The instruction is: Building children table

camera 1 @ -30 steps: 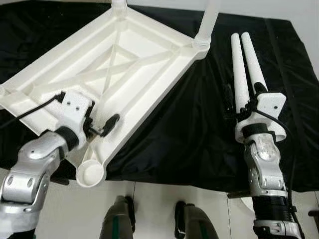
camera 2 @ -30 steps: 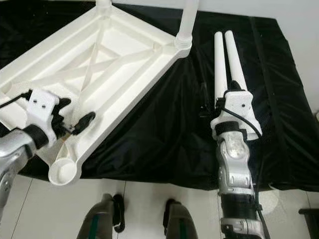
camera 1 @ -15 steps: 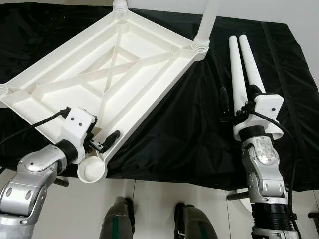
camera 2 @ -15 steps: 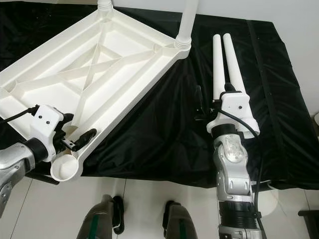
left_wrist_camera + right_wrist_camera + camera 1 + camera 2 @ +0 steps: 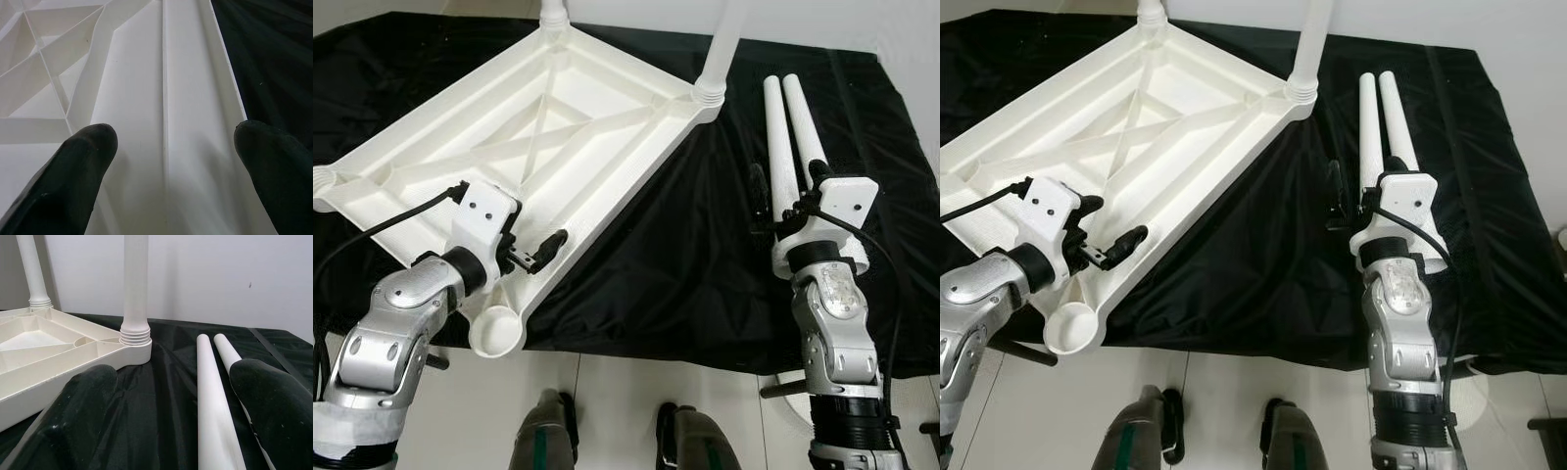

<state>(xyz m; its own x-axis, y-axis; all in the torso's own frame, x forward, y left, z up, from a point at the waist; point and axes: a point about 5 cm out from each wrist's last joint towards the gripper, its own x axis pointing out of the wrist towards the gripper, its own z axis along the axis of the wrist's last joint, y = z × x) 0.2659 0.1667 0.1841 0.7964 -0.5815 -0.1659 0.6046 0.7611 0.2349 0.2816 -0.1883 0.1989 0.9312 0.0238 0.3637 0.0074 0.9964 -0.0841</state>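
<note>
The upturned white tabletop (image 5: 524, 137) lies diagonally, its long axis running from the near-left empty socket (image 5: 496, 330) toward the far-right leg (image 5: 720, 44). The left gripper (image 5: 530, 257) is spread astride its rim. The right gripper (image 5: 171, 421) is spread over two loose legs (image 5: 791, 137) pointing away, seemingly not clamping them.

1. The 2 head views look forward and steeply down from above the bench (image 5: 705, 274) with its black cloth, taking in both arms and the floor at the robot's feet.
2. They share nearly the whole scene, shifted slightly sideways.
3. The left wrist view sits very close over the upturned tabletop (image 5: 146, 98), looking along its near rim.
4. The right wrist view looks low across the bench toward the wall (image 5: 220, 279), sharing the 2 loose legs (image 5: 210, 396) and a screwed-in leg (image 5: 135, 289) with the head views.
</note>
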